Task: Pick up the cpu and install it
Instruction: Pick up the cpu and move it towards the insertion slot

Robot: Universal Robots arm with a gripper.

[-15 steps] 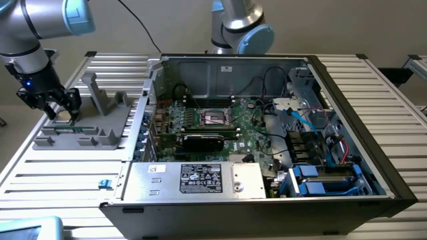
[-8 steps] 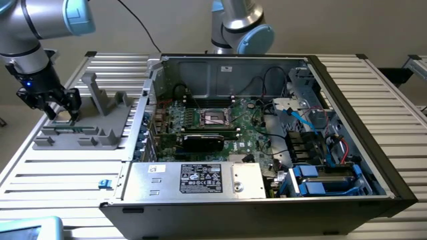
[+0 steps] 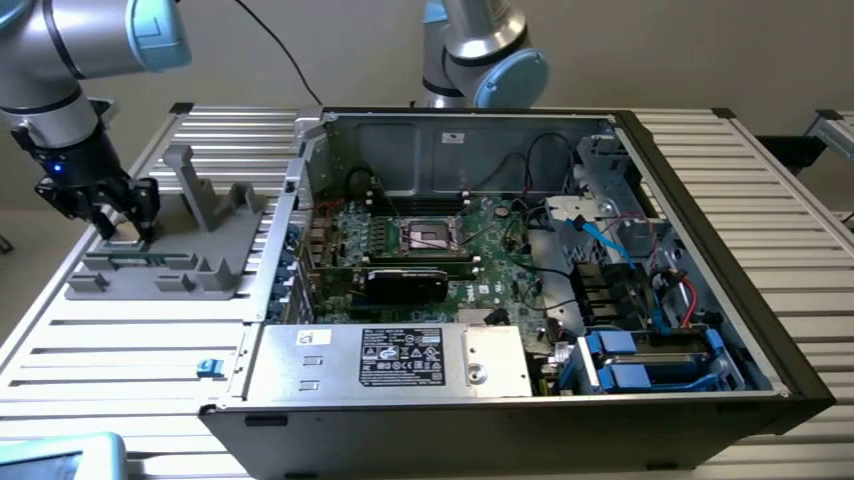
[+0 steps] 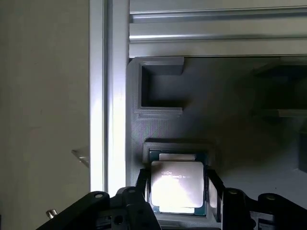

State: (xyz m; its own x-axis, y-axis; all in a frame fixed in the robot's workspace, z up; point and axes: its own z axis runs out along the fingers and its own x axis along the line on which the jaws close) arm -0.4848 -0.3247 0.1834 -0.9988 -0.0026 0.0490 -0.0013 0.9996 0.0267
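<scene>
We see a silver-grey tubular arm (image 3: pixel 54 70) with pale blue joint caps (image 3: pixel 158 30), ending in a black gripper (image 3: pixel 118 222) that carries a small blue light (image 3: pixel 50 185) and round screws (image 4: pixel 98 195).

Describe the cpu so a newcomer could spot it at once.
Start at the open computer case; to the exterior view's left of it a grey plastic fixture sits on the slatted table. The cpu lies in a square recess of that fixture, directly beneath the gripper. It is the one shiny silver square with a green edge amid matte grey plastic.
</scene>
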